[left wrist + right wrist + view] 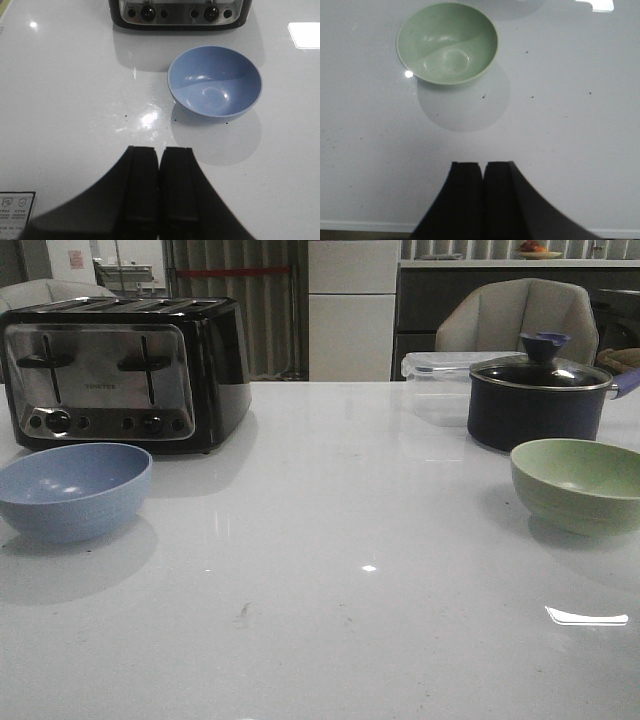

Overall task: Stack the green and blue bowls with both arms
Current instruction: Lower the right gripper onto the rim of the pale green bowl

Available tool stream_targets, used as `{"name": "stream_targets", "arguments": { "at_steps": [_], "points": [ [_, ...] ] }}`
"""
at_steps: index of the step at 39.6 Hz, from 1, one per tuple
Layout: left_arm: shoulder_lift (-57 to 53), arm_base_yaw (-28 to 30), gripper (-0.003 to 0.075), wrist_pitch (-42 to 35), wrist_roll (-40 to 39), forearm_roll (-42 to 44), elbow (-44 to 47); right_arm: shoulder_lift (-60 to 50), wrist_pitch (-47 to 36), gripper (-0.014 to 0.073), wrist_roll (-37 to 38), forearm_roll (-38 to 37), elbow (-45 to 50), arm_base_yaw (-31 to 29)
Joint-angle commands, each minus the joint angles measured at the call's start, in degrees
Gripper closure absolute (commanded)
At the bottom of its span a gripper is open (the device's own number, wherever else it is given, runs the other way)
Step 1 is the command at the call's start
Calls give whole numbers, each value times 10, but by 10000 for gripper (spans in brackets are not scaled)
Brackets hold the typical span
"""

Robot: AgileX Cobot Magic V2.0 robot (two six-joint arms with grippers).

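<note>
The dusty blue bowl (74, 490) sits upright and empty at the table's left, in front of the toaster. It also shows in the left wrist view as the blue bowl (215, 82), well ahead of my left gripper (160, 150), which is shut with nothing in it. The pale green bowl (580, 483) stands upright at the table's right, in front of the pot. In the right wrist view the green bowl (447, 42) lies well beyond my right gripper (483, 165), shut and empty. Neither arm shows in the front view.
A black and chrome toaster (120, 370) stands at the back left. A dark navy pot with a glass lid (540, 395) and a clear plastic container (435, 385) stand at the back right. White table (330, 570) stretches between the bowls.
</note>
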Motion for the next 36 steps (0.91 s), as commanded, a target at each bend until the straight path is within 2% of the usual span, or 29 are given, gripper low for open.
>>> {"name": "stream_targets", "arguments": {
  "at_steps": [1,5,7,9,14,15,16,19,29,36],
  "points": [
    [13,-4,621,-35,0,-4,-20,12,-22,554,-1,-2,-21,-4],
    [18,-4,619,-35,0,-5,-20,12,-17,522,-1,-14,-21,-4],
    [18,-4,608,-36,0,-5,-20,12,-17,466,-1,-16,-21,-4],
    [18,-4,575,-38,0,-5,-20,12,-17,367,-1,-17,-21,-4],
    [18,-4,330,-38,0,-5,-20,12,-22,137,-1,-17,-21,-4],
    [18,-4,269,-38,0,-5,-20,12,-23,110,-1,-18,-21,-4],
    [18,-4,242,-38,0,-5,-20,12,-24,84,-1,-18,-21,-4],
    [18,-4,144,-38,0,-5,-20,12,-25,62,-1,-18,-21,-4],
    [18,-4,139,-38,0,-6,-20,25,-53,63,-1,-18,-18,-4],
    [18,-4,139,-38,0,-6,-20,104,-31,63,0,-6,-68,-8]
  ]
}}
